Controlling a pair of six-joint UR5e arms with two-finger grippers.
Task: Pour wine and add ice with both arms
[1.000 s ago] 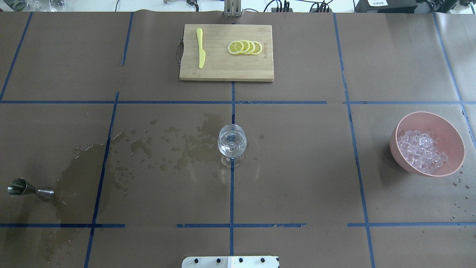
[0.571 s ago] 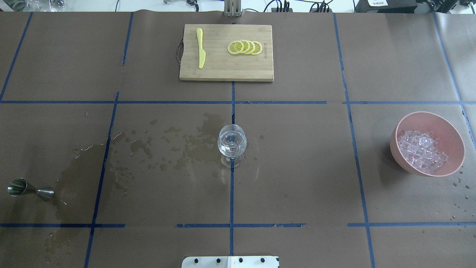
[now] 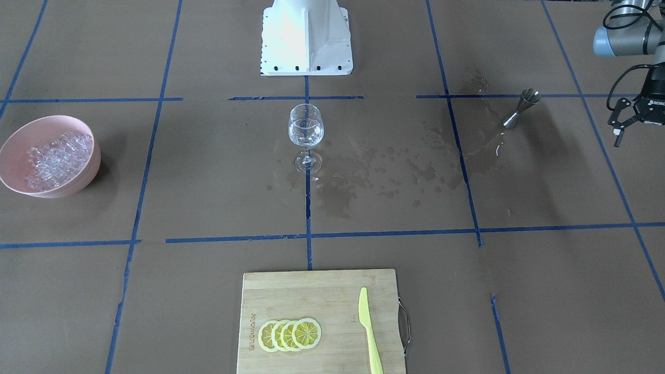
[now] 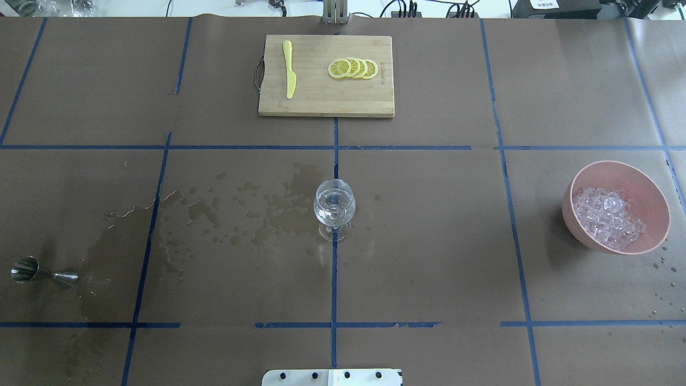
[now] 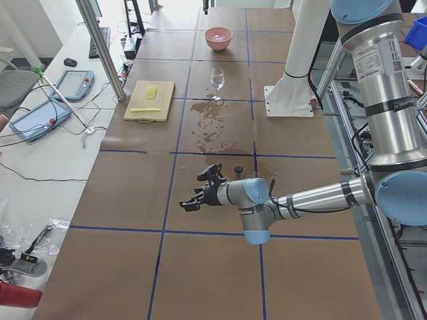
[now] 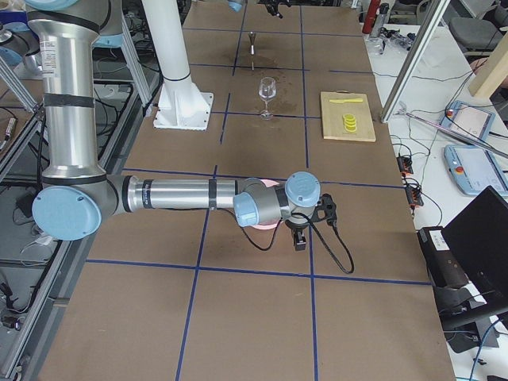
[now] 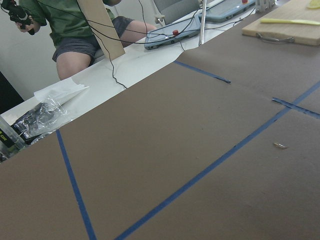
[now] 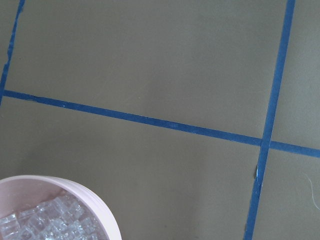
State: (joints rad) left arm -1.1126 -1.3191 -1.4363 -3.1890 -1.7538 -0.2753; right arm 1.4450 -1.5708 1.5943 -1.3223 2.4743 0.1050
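There was one stemmed glass (image 4: 334, 206), upright at the middle of the table (image 4: 429, 257) on a blue tape line (image 4: 334, 279). It held the wine (image 3: 305, 136), a small clear measure low in its cup. One pink bowl (image 4: 651, 193) sat well apart to the right, and the ice (image 4: 608, 217) lay heaped inside it. One steel jigger (image 3: 521, 108) stood far off to the left, beyond a spread of dark wet stains (image 4: 252, 214) on the brown paper. At the far edge lay one wooden cutting board (image 4: 321, 99). It carried one yellow knife (image 4: 289, 69) and four overlapping lemon slices (image 4: 353, 68).

Two arms were in view. The left arm (image 5: 320, 195) ran low and nearly level over the left end of the table, its wrist bent. The left gripper (image 5: 198, 187) hung above the paper just past the jigger. Its fingers (image 5: 213, 170) were spread wide with nothing between them. Its wrist camera looked along bare paper toward the board's handle end.

The right arm (image 6: 175, 194) stretched level over the right end, its wrist above the bowl. The right gripper (image 6: 305, 238) pointed down beside the bowl. Its fingers were spread wide. Its wrist camera showed the bowl's rim and ice at the lower left corner.
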